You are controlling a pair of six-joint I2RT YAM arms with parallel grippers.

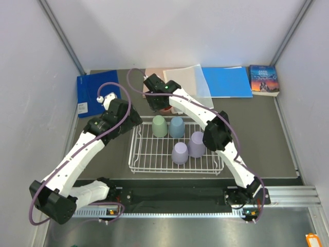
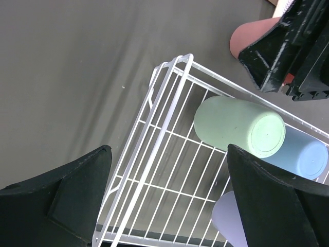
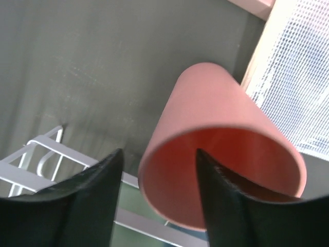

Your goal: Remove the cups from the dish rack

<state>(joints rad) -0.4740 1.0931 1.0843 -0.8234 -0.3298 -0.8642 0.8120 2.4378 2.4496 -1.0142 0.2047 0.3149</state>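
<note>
Salmon-pink cup [image 3: 216, 118] fills the right wrist view, mouth towards the camera. It sits just beyond the far rail of the dish rack [image 1: 149, 154] and beside a mesh-patterned sheet [image 3: 295, 77]. The right claw [image 3: 159, 152] straddles its near wall. One finger looks to sit inside the mouth and the other outside, with grey surface [image 3: 77, 62] showing between that outer finger and the cup. So the claw reads as spread, not pinching, and I judge the cup is being set down behind the rack.

To finish well, the right claw should rise straight along the cup's axis, so the inner finger does not hook the rim and tip it. It should also keep the cup off the sheet's edge, where a tumbler could rock.

The left claw [image 2: 168, 149] hangs wide apart over the rack's far left corner, gripping nothing. The pale green cup [image 2: 239, 128] is nearest to it, base up, just beside the light blue cup [image 2: 306, 154]. A lavender cup [image 1: 180, 153] and a second lavender cup [image 1: 197, 143] stand touching each other nearer the arms. All four are inside the rack.

From above, the right claw covers nearly all of the pink cup, so no view shows whether its base rests flat. The left wrist view catches only a sliver of one lavender cup.
</note>
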